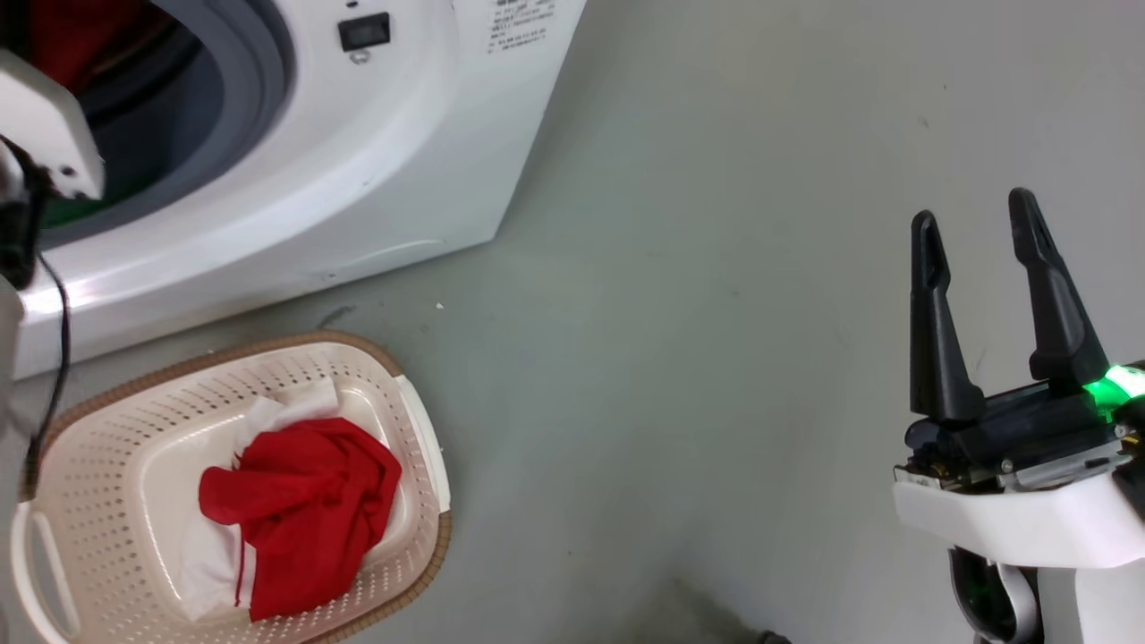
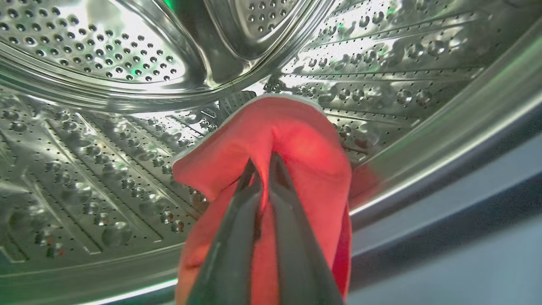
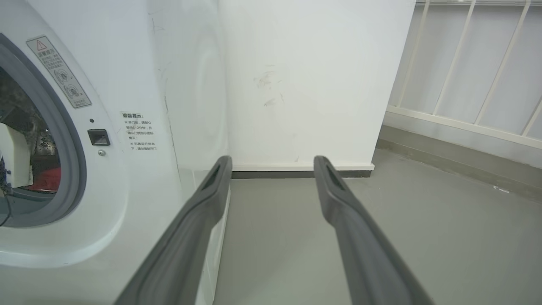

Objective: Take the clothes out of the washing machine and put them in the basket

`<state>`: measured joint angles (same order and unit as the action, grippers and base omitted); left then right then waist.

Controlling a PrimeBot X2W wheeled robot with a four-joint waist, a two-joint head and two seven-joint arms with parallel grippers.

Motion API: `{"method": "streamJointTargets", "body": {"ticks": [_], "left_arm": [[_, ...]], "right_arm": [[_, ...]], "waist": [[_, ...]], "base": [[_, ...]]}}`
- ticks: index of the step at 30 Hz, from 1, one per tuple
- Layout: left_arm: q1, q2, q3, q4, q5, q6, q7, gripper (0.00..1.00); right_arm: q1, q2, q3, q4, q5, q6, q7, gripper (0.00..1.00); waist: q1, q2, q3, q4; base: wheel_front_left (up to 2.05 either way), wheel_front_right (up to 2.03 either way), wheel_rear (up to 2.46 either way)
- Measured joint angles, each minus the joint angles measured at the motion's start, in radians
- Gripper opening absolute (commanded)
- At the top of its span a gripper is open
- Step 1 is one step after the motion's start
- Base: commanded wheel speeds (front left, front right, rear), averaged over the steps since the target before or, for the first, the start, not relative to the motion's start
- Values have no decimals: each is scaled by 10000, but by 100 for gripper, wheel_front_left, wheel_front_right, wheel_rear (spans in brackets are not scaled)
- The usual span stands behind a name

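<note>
Closest up on the left is the left arm's pale forearm point(image 1: 40, 125), poking into the washing machine point(image 1: 376, 161) through its grey seal point(image 1: 259, 80). On the left wrist cam, the left gripper point(image 2: 263, 161) sits inside the steel drum point(image 2: 106, 148). Its fingers are pinched almost together on a fold of a red garment point(image 2: 300, 140) with a thin white edge, and the cloth drapes down both sides of them.

On the floor point(image 1: 698, 358) just in front of the machine, on the near side, is the basket point(image 1: 107, 420). It holds a crumpled red piece point(image 1: 304, 510) lying on top of a white piece point(image 1: 291, 407), roughly in the middle of the basket's bottom.

Over to the right, well apart from both basket and machine, the right gripper point(image 1: 973, 210) hangs above the floor. Its fingers are spread wide with nothing between them, and a green light glows at its base. Its wrist cam looks past the machine's right side toward a white wall point(image 3: 305, 84), with a pale railing point(image 3: 465, 63) further right.
</note>
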<state>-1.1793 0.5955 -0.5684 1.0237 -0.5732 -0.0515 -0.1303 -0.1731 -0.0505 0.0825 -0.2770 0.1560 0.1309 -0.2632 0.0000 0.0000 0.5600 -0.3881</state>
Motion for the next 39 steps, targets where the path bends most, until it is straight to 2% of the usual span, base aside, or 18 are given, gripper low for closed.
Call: {"method": "streamJointTargets", "body": {"ticks": [6, 13, 25, 34, 39], "left_arm": [[952, -370, 77, -414, -186, 282, -796, 0], [2344, -617, 196, -1400, -305, 769, -1198, 0], [5203, -949, 416, -3902, -462, 1787, -1298, 0], [7253, -930, 523, -5791, -460, 2546, -1300, 0], [8206, -859, 305, -6677, -451, 2823, -1262, 0]], "right_arm": [[328, 2, -13, 81, -259, 0, 0, 100], [740, 2, 12, 171, -527, 0, 0, 100], [1424, 2, 27, 353, -920, 0, 0, 100], [1809, 0, 0, 441, -1177, 0, 0, 100], [1989, 0, 35, 472, -1294, 0, 0, 100]], "waist": [[0, 0, -720, 246], [-1, 0, -1532, 480], [-2, 0, -2770, 865], [-2, 0, -3533, 1107], [-2, 0, -3847, 1193]], "base": [[0, 0, 0], [0, 0, 0], [0, 0, 0], [0, 0, 0], [0, 0, 0]]}}
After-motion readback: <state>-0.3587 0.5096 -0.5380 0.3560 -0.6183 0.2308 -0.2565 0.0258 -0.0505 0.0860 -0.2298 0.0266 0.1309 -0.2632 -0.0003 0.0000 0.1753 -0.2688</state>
